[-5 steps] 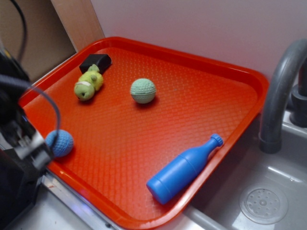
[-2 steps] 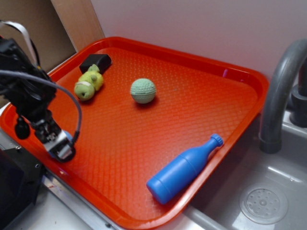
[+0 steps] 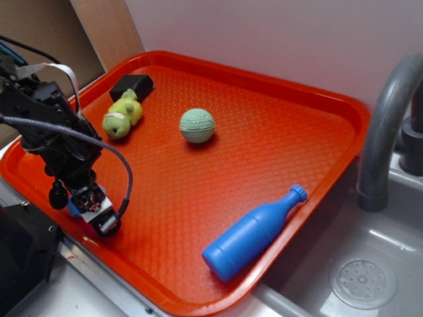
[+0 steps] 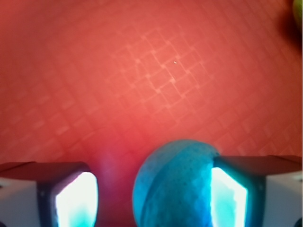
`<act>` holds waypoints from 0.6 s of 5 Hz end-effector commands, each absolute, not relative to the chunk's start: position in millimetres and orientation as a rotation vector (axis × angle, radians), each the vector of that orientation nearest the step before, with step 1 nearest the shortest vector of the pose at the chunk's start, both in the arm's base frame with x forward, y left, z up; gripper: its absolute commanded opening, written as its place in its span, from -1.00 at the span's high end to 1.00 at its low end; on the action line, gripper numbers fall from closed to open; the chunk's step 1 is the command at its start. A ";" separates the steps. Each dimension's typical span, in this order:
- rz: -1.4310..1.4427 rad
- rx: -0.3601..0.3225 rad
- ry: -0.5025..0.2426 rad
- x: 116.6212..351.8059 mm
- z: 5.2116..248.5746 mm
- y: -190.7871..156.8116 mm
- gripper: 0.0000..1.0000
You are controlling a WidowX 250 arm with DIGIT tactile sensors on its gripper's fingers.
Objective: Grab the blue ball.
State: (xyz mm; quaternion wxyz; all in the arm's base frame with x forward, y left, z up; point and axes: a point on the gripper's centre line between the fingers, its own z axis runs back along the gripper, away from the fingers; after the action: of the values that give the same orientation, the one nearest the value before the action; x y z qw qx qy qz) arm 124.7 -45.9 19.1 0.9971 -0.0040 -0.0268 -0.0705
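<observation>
The gripper [image 4: 154, 194] straddles the blue ball [image 4: 175, 187] at the near-left edge of the red tray [image 3: 344, 105], jaws spread, the ball touching one finger [image 4: 229, 194] and clear of the other (off-centre, so closing should nudge it inward). In the exterior view the arm hides most of the ball.

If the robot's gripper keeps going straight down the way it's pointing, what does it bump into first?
Probably the blue ball, already between the open fingers of the gripper and near one pad. Under it is the red tray.
</observation>
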 end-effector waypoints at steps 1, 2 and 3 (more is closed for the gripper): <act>-0.081 0.014 -0.066 139.8 60.0 -32.2 1.00; -0.007 -0.068 -0.090 176.4 109.1 2.3 1.00; 0.010 -0.066 -0.157 200.3 161.7 16.5 1.00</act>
State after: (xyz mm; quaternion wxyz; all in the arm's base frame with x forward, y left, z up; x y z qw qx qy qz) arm 198.0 13.2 155.5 0.9978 -0.0282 -0.0601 0.0009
